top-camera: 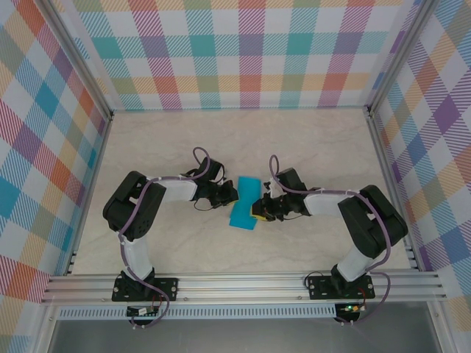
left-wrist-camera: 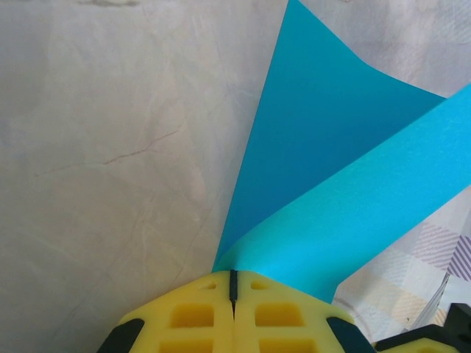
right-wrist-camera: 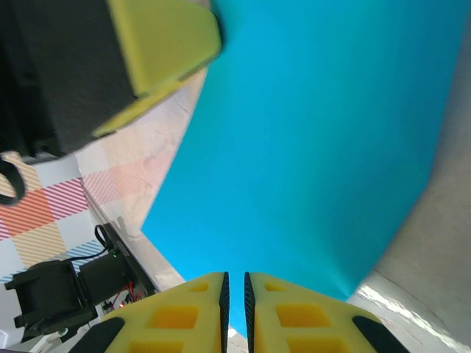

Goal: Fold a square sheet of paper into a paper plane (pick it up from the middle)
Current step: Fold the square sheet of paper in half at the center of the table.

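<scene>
Top external view is showing both of my arms reaching in to the middle of the table point(top-camera: 309, 140), where the sheet of paper point(top-camera: 245, 200) is sitting between them, well away from the checked walls. I am clenching my left gripper point(top-camera: 229, 195) on the sheet's left side. At the left wrist, its yellow fingers point(left-wrist-camera: 191, 316) are pressing together with no gap, and the blue paper is rising out of their seam and bending over itself in two layers, one flap sweeping off to the right across the other. I am reaching for the right side with my right gripper point(top-camera: 260, 209). At the right wrist the jaws are standing part open, leaving a small gap, and the paper is showing through that gap, so I am reading this as an open gripper not yet pinching the sheet. I am aiming to hold it from two sides because paper this thin is floppy, and one pinch alone would be letting the free half droop and curl. Keeping the grippers close together near the middle is giving me control over where the bend is forming. Judging by the wrist views, the sheet is arching clear of the table, which is leaving room to swing one half over the other. No pointed dart shape is showing yet, so I am taking this as an early fold. Pulling my grippers apart once both are holding would be risking a slip or a tear.
</scene>
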Controlling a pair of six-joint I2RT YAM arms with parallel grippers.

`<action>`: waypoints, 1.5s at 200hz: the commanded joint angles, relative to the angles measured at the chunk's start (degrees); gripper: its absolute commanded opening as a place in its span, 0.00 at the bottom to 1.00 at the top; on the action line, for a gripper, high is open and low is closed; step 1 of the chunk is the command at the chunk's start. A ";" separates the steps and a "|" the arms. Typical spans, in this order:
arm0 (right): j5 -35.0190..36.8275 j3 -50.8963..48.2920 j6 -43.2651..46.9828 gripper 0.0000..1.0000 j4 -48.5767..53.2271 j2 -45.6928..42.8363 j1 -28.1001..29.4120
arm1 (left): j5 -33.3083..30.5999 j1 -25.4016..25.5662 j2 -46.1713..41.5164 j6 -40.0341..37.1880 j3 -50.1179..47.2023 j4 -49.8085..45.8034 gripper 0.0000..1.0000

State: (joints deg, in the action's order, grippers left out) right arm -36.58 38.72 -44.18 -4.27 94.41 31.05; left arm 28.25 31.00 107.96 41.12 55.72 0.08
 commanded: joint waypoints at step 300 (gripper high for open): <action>4.25 -1.70 -0.28 0.20 4.61 -3.84 5.23 | -3.94 1.05 3.84 -1.53 -1.88 -5.45 0.00</action>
State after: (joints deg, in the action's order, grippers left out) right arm -30.72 36.25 -45.21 -0.82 89.78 35.73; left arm 28.32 31.00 108.01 40.88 55.70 0.16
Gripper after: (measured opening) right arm 0.197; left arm 0.046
